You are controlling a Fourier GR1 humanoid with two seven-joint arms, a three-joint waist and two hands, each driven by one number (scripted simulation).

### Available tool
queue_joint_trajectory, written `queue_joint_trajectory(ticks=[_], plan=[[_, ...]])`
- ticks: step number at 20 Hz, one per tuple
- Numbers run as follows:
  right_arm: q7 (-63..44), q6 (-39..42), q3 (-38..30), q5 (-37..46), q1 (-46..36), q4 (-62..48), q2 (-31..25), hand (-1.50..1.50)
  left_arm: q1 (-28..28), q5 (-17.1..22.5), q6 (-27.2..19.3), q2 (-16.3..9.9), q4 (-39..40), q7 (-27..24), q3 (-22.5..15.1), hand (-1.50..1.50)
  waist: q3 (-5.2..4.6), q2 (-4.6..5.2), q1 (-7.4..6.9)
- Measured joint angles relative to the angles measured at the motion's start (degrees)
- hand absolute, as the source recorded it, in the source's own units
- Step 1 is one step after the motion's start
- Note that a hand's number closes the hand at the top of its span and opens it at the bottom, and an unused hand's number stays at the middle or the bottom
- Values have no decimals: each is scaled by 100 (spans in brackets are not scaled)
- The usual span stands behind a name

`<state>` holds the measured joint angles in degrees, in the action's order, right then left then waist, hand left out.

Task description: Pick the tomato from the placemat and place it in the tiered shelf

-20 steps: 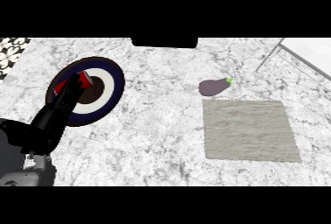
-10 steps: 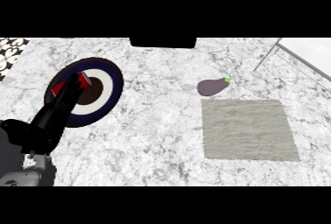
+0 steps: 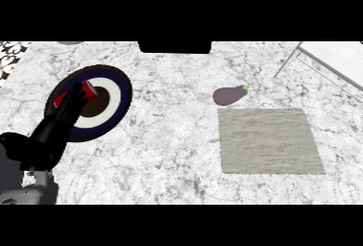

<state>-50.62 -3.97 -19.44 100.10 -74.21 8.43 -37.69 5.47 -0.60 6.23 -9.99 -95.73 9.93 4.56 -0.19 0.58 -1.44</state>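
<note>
**Left hand holding a red item over the plate; shelf at far right**

At the left I see my left hand, its dark fingers stretched up and forward with a red object caught among them. I take this to be the tomato, though its shape is largely hidden by the fingers. The hand looks clamped on it, and it sits over the round plate with its blue, white and dark rings; I cannot tell whether the object touches the plate or is held just above it.

Toward the middle-right, a purple eggplant lies on the marble counter, just beyond the far edge of the grey placemat. The placemat itself carries nothing.

At the upper right, thin rails and a pale surface mark what I judge to be the tiered shelf. It stands well apart from the held object, so the carry across the counter is, by my reading, not yet done.

My right hand does not show.
</note>
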Motion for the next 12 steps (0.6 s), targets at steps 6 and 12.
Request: queue_joint_trajectory(ticks=[6,12], plan=[[-412,920,70,6,-326,159,-80,-150,18,5,-2,18,73,-22,30,0,13,-31,40],[-601,498,49,-67,-550,816,-74,-150,36,62,35,-36,-35,100,86,0,18,-34,31]])
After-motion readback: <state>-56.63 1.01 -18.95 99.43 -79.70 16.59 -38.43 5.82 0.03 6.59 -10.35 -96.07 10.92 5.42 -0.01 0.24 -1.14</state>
